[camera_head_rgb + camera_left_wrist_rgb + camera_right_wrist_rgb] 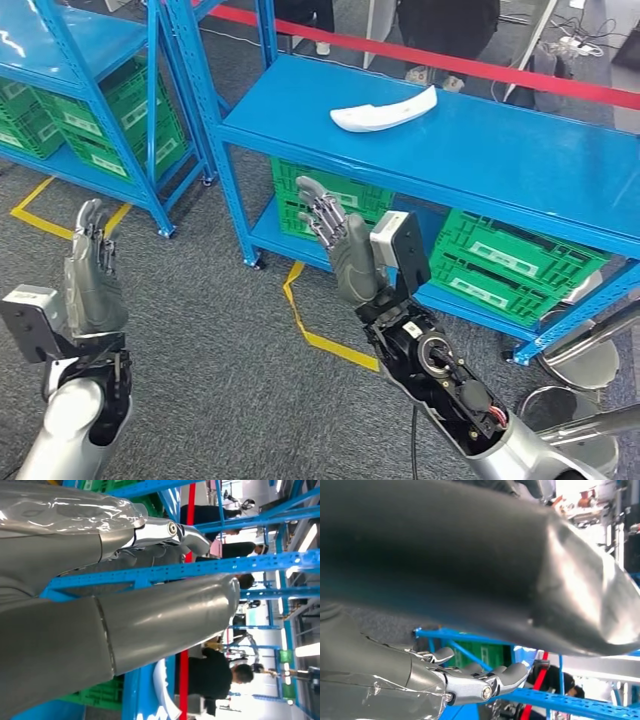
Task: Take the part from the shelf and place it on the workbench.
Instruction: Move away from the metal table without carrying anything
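Note:
A long white curved part (383,111) lies on the top board of the blue shelf (483,150); its edge also appears in the left wrist view (165,690). My right hand (337,240) is raised in front of the shelf, below and left of the part, fingers spread and holding nothing. Its fingers (486,680) show stretched out in the right wrist view. My left hand (92,268) is held up over the grey floor at the left, far from the part, fingers apart and empty. Its thumb (158,620) looms large in the left wrist view.
Green crates (498,265) sit on the shelf's lower board. A second blue shelf (90,90) with green crates stands to the left. Yellow floor tape (324,340) runs below the right hand. A red barrier (483,68) and people (215,675) are behind the shelf.

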{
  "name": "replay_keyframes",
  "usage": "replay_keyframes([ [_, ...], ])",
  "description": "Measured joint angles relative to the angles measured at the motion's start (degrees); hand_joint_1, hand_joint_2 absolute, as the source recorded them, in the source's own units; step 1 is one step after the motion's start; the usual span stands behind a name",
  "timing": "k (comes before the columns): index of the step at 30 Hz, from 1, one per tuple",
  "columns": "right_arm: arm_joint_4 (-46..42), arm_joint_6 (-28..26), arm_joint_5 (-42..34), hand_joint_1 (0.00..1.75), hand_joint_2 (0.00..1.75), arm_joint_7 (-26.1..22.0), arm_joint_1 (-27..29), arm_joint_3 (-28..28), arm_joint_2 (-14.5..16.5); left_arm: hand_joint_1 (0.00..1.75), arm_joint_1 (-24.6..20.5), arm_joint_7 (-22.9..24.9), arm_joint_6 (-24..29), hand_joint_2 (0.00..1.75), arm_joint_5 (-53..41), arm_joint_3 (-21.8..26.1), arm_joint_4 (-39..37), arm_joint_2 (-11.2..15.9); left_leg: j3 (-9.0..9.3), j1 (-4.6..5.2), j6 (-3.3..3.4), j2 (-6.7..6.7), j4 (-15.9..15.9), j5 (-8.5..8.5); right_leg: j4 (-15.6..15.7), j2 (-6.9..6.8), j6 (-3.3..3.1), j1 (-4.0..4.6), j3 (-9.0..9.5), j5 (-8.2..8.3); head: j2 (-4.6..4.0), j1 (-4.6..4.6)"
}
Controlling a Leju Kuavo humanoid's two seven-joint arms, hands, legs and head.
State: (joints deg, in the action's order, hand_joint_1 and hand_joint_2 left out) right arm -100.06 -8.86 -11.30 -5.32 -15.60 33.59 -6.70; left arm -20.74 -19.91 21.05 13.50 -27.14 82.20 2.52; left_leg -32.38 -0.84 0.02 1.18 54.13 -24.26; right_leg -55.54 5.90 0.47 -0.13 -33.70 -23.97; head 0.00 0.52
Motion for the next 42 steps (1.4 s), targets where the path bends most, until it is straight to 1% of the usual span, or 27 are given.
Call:
replay_keyframes([
  [2,-0.3,-0.2,0.2,0.0,0.0,0.0,0.1,0.0,-0.2,0.0,-0.3,-0.4,-0.2,0.0,0.2,0.0,-0.3,-0.4,0.31,-0.04,0.57,-1.12,-0.4,0.07,-5.1,-2.97,0.53,0.05,-2.4,-2.84,0.0,0.68],
  [4,-0.3,-0.3,0.3,0.0,0.0,0.0,0.2,0.0,-0.4,0.0,-0.3,-0.6,-0.3,0.0,0.3,0.0,-0.6,-0.5,0.42,0.11,0.87,-2.18,-0.4,-0.08,-13.4,-4.94,0.96,-0.11,-6.34,-6.36,0.0,1.4],
  [5,-0.3,-0.3,0.2,0.0,0.0,0.0,0.4,0.0,-0.4,0.0,-0.2,-0.7,-0.3,0.0,0.3,0.0,-0.8,-0.6,0.46,0.14,0.88,-2.73,-0.4,-0.17,-16.1,-5.22,1.1,-0.25,-7.77,-7.04,0.0,1.57],
  [6,-0.3,-0.3,0.2,0.0,0.0,0.0,0.4,0.0,-0.5,0.0,-0.2,-0.8,-0.3,0.0,0.3,0.0,-0.9,-0.6,0.55,0.15,0.84,-3.26,-0.4,-0.28,-16.7,-5.4,1.21,-0.39,-8.19,-6.63,0.0,1.75],
  [7,-0.3,-0.3,0.2,0.0,0.0,0.0,0.5,0.0,-0.5,0.0,-0.2,-0.9,-0.2,0.0,0.3,0.0,-1.1,-0.7,0.71,0.14,0.74,-3.74,-0.3,-0.43,-14.8,-5.64,1.25,-0.51,-7.31,-5.1,0.0,1.99],
  [9,-0.3,-0.3,0.2,0.0,0.0,0.0,0.5,0.0,-0.6,0.0,-0.2,-1.0,-0.2,0.0,0.4,0.0,-1.3,-0.8,1.21,0.18,0.36,-4.58,-0.3,-0.84,-6.6,-7.23,1.18,-0.48,-3.24,-1.17,0.0,2.52],
  [11,-0.3,-0.1,0.1,0.0,0.0,-0.1,0.4,0.0,-0.7,0.0,-0.3,-1.1,0.0,0.0,0.5,0.0,-1.4,-0.8,1.39,0.48,-0.11,-5.3,-0.2,-1.15,-0.7,-8.84,0.72,-0.07,-0.17,0.41,0.0,2.91],
  [12,-0.3,0.0,0.0,0.0,0.0,-0.2,0.3,0.0,-0.7,0.0,-0.2,-1.2,0.2,0.0,0.6,0.0,-1.5,-0.8,1.36,0.64,-0.33,-5.7,-0.1,-1.22,0.1,-9.03,0.43,0.16,0.24,0.24,0.0,2.88],
  [14,-0.3,0.2,-0.1,0.0,0.0,-0.3,0.0,0.1,-0.7,0.0,-0.1,-1.3,0.5,0.0,0.8,0.0,-1.5,-0.8,1.43,0.62,-0.88,-6.51,0.0,-1.46,0.3,-7.96,-0.35,0.24,0.28,0.36,0.0,2.63],
  [16,-0.2,0.2,-0.1,0.0,0.0,-0.4,-0.7,0.2,-0.7,0.0,-0.1,-1.3,0.5,0.0,0.9,0.0,-1.5,-0.7,0.74,0.35,-1.47,-5.02,2.0,-2.97,0.5,-6.86,-1.07,0.15,0.46,0.55,0.0,2.26],
  [18,-0.1,0.2,-0.1,0.0,0.0,-0.4,-1.4,0.4,-0.7,0.0,0.3,-1.4,0.5,0.0,0.9,0.0,-1.5,-0.5,-2.56,0.19,-1.73,-2.44,8.7,-6.21,0.7,-5.92,-1.56,0.09,0.5,0.67,0.0,1.59],
  [19,-0.1,0.2,-0.1,0.0,0.0,-0.4,-1.5,0.5,-0.7,0.0,0.5,-1.4,0.5,0.0,0.9,0.0,-1.5,-0.4,-4.91,0.22,-1.73,-1.85,12.9,-7.82,0.6,-5.4,-1.75,0.15,0.45,0.69,0.0,1.29],
  [20,0.0,0.2,-0.1,0.0,0.0,-0.4,-1.6,0.6,-0.7,0.0,0.9,-1.4,0.5,0.0,0.9,0.0,-1.5,-0.3,-6.91,0.26,-1.68,-1.62,16.3,-8.7,0.6,-4.8,-1.84,0.23,0.41,0.7,0.0,1.08],
  [21,0.1,0.2,-0.1,0.0,0.0,-0.4,-1.6,0.7,-0.7,0.0,1.2,-1.4,0.5,0.0,0.9,0.0,-1.5,-0.1,-8.0,0.32,-1.54,-1.5,17.8,-8.49,0.6,-4.15,-1.89,0.32,0.4,0.72,0.0,0.95],
  [22,0.2,0.2,-0.1,0.0,0.0,-0.4,-1.6,0.8,-0.7,0.0,1.3,-1.3,0.5,0.0,0.9,0.0,-1.5,-0.1,-7.87,0.38,-1.3,-1.39,16.7,-7.15,0.6,-3.49,-1.93,0.41,0.42,0.73,0.0,0.86],
  [23,0.2,0.2,-0.1,0.0,0.0,-0.4,-1.6,0.8,-0.7,0.0,1.4,-1.3,0.5,0.0,0.9,0.0,-1.5,0.0,-6.54,0.43,-0.97,-1.06,13.4,-4.97,0.6,-2.85,-1.94,0.46,0.48,0.74,0.0,0.8],
  [25,0.3,0.2,-0.1,0.0,0.0,-0.4,-1.7,1.0,-0.7,0.0,1.4,-1.3,0.5,0.0,0.9,0.0,-1.4,0.1,-2.7,0.49,-0.28,0.88,4.9,-1.05,0.6,-1.74,-1.86,0.51,0.47,0.76,0.0,0.73],
  [27,0.3,0.2,-0.1,0.0,0.0,-0.4,-1.9,1.1,-0.7,0.0,1.3,-1.3,0.5,0.0,0.9,0.0,-1.4,0.1,-0.76,0.67,0.04,2.08,0.6,0.2,0.5,-0.82,-1.47,0.35,0.2,0.84,0.0,0.74],
  [29,0.3,0.2,-0.1,0.0,0.0,-0.4,-1.9,1.2,-0.7,0.0,1.3,-1.3,0.6,0.0,0.8,0.0,-1.4,0.1,-0.5,0.8,0.29,1.22,0.1,0.29,0.7,-0.04,-0.85,0.21,-0.03,0.98,0.0,0.72],
  [31,0.4,0.3,-0.2,0.0,0.0,-0.7,-2.1,1.3,-0.7,0.0,1.3,-1.1,0.9,0.0,0.7,0.0,-1.4,0.2,-0.06,0.6,0.77,0.15,-0.6,0.54,-0.5,-1.45,-0.28,0.33,-0.71,0.01,0.0,0.93],
  [32,0.5,0.5,-0.4,0.0,0.0,-1.0,-2.2,1.4,-0.7,0.0,1.4,-0.9,1.1,0.0,0.7,0.0,-1.3,0.2,0.15,0.47,0.97,-0.4,-0.9,0.63,-2.6,-2.75,0.02,0.37,-1.7,-1.36,0.0,1.22],
  [34,0.9,1.0,-0.8,0.0,0.0,-1.7,-2.4,1.6,-0.7,0.0,1.6,-0.5,1.4,0.0,0.7,0.1,-1.1,0.4,0.3,0.47,1.18,-1.45,-1.0,0.57,-10.4,-4.89,0.67,0.03,-5.22,-5.22,0.0,1.77],
  [36,1.3,1.3,-0.8,0.0,0.0,-2.1,-2.4,1.7,-0.6,0.0,2.0,0.2,1.6,0.0,0.6,0.1,-0.8,0.6,0.32,0.44,1.15,-2.4,-0.9,0.44,-16.3,-5.37,1.26,-0.53,-7.89,-6.98,0.0,2.07],
  [37,1.4,1.3,-0.8,0.0,0.0,-2.2,-2.4,1.8,-0.6,0.0,2.1,0.5,1.6,0.0,0.6,0.1,-0.7,0.7,0.36,0.39,1.04,-2.74,-0.9,0.35,-16.0,-5.51,1.51,-0.81,-7.67,-6.26,0.0,2.24],
  [38,1.6,1.2,-0.7,0.0,0.0,-2.2,-2.3,1.8,-0.6,0.0,2.2,0.7,1.7,0.0,0.5,0.1,-0.6,0.8,0.45,0.32,0.87,-2.98,-0.8,0.22,-13.4,-5.72,1.71,-1.05,-6.28,-4.62,0.0,2.44],
  [40,1.8,1.0,-0.4,0.0,0.0,-2.2,-2.3,1.9,-0.6,0.0,2.2,1.0,1.8,0.0,0.4,0.1,-0.3,0.9,0.66,0.27,0.32,-3.36,-0.6,-0.11,-5.1,-6.43,1.92,-1.24,-1.89,-1.29,0.0,2.82],
  [42,1.8,0.8,0.4,0.0,0.0,-2.2,-2.2,1.9,-0.5,0.0,2.1,1.1,1.8,0.0,0.4,0.1,-0.2,0.9,0.51,0.43,-0.27,-3.59,-0.2,-0.4,-0.1,-6.88,1.55,-1.09,0.89,-0.39,0.0,3.0],
])
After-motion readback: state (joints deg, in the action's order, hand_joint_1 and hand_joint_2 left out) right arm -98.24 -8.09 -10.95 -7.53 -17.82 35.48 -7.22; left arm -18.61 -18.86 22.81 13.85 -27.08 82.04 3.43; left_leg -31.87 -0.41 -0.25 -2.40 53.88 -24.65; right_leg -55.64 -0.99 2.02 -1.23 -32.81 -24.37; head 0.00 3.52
